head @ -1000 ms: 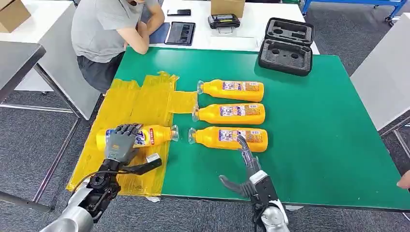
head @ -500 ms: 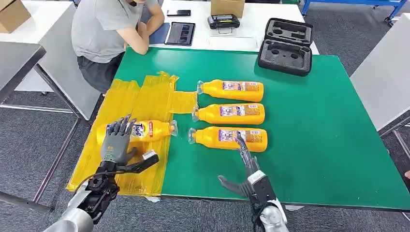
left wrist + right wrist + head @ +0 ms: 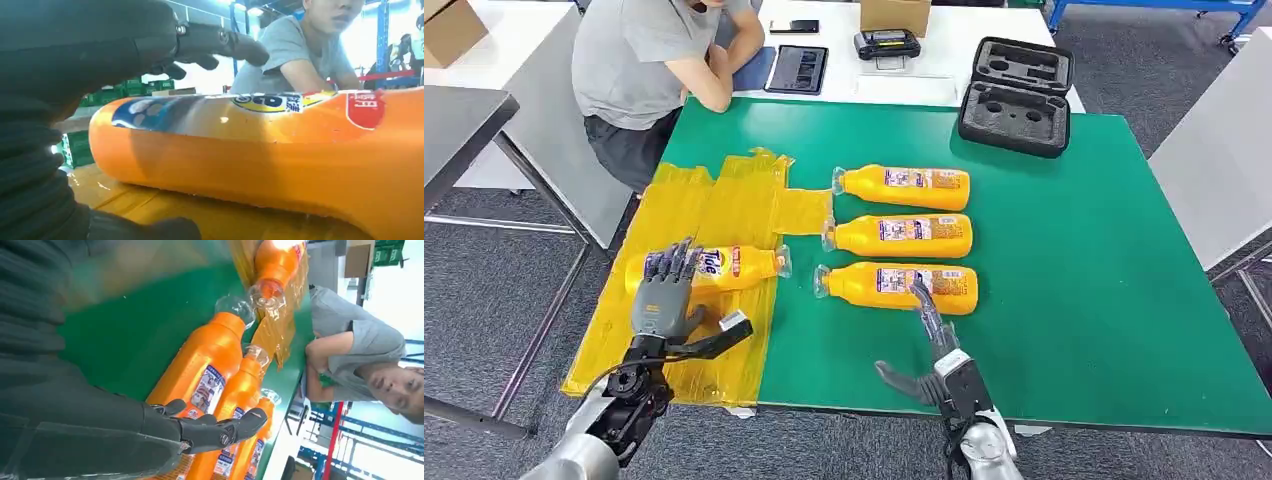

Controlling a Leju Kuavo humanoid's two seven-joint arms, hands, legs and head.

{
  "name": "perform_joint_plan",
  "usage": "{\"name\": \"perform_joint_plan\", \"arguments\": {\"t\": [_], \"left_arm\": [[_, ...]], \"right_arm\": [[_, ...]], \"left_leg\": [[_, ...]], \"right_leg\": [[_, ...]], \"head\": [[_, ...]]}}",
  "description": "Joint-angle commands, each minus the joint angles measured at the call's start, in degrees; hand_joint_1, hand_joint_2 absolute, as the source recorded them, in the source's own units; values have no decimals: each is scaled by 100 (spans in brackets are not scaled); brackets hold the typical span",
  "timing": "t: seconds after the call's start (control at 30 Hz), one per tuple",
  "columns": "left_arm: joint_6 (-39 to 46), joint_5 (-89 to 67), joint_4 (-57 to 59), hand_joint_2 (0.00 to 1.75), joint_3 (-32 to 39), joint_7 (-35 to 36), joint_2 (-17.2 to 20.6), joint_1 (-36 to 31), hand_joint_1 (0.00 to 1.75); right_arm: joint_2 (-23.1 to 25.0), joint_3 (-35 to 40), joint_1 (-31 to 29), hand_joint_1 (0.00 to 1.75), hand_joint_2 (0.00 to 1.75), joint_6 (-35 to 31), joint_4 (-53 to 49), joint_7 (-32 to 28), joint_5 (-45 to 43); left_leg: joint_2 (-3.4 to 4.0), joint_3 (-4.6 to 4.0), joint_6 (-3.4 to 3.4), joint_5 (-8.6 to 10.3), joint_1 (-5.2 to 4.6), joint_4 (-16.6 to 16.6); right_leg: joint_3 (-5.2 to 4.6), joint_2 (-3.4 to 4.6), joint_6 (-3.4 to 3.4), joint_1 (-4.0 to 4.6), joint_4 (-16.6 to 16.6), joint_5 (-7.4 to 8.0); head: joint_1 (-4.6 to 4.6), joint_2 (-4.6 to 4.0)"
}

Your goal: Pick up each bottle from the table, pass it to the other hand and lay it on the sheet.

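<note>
Orange bottle [image 3: 724, 268] base visible to the left of left hand's fingers; both hands' fingers spread, empty.

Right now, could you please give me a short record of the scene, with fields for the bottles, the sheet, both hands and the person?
bottle on sheet: one orange bottle lying on its side on the yellow sheet
bottles on table: three orange bottles lying side by side on the green table: far, middle, near
left hand: open, fingers spread at the base end of the bottle on the sheet
right hand: open, fingers reaching over the near bottle
person: seated at the far left corner, arms resting on the table
</note>
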Motion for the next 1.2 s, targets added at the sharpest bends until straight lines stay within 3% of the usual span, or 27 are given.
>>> {"name": "perform_joint_plan", "arguments": {"t": [0.03,0.1,0.17,0.2,0.27,0.53,0.6,0.67,0.8,0.9,0.93,1.07,1.2], "left_arm": [[-227,2047,-2424,175,277,-1913,-659,1108,0],[-271,2056,-2551,175,255,-1890,-669,1177,0],[-533,2776,-2825,175,182,-2375,-693,1319,0],[-952,3879,-3242,175,211,-2886,-856,1539,0],[-1130,4236,-3752,175,25,-3108,-955,1835,0],[-1173,4317,-3828,175,-4,-3130,-976,1878,0],[-1385,5314,-4257,175,-472,-3221,-837,2087,0],[-1357,5927,-4418,175,-803,-3221,-748,2195,0],[-1632,6773,-4117,175,-823,-3221,-947,2113,0],[-1869,7142,-4077,175,-874,-3221,-969,2072,0],[-1835,7298,-4018,175,-993,-3221,-951,2023,0],[-2533,8042,-3622,175,-1474,-3221,-1091,1837,0],[-3043,8662,-3509,175,-1987,-3221,-1239,1817,0]], "right_arm": [[-171,287,34,0,175,-261,-418,-20,-384],[-164,291,29,0,175,-267,-411,-20,-382],[-162,313,154,0,175,-94,-824,-20,-761],[-197,399,290,0,175,62,-1271,-20,-1062],[-241,554,453,0,175,-92,-1843,-20,-1174],[-241,568,472,0,175,-110,-1915,-20,-1202],[-274,691,535,0,175,-509,-2375,-20,-1216],[-470,1014,556,0,175,-1592,-2794,-20,-977],[-603,787,729,0,175,-2346,-2966,-20,-980],[-639,708,747,0,175,-2458,-2790,-20,-867],[-297,130,819,0,175,-1931,-2765,-20,-452],[-678,335,900,0,175,-2523,-2417,-20,-599],[-757,230,1009,0,175,-2685,-2301,-20,-684]], "left_leg": [[-3,9,-2,-12,0,3],[0,12,-2,-15,-1,3],[11,25,-5,-24,2,5],[8,15,-4,-19,1,3],[3,4,-5,-17,-2,7],[8,9,-6,-16,0,1],[1,4,-6,-14,-1,1],[3,14,-9,-23,1,7],[-2,25,-7,-24,0,0],[-14,10,-5,-12,0,-2],[-7,12,-5,-13,1,-3],[-20,16,-6,-11,-1,-8],[-32,23,-4,-13,1,-7]], "right_leg": [[10,-2,-3,0,0,-11],[13,-1,-3,-1,0,-14],[27,8,-6,3,-2,-18],[16,8,-6,2,-2,-13],[5,2,-6,-1,5,-14],[7,9,-6,2,-3,-10],[4,2,-6,1,-2,-10],[14,2,-9,3,3,-19],[28,-2,-8,1,-6,-21],[17,-15,-5,0,-8,-13],[16,-8,-5,1,-10,-11],[23,-18,-7,0,-12,-12],[35,-33,-5,2,-19,-16]], "head": [[-4,0],[2,0],[0,0],[0,0],[2,0],[-2,0],[0,0],[-2,0],[-2,0],[0,0],[-2,0],[-2,0],[-2,0]]}}
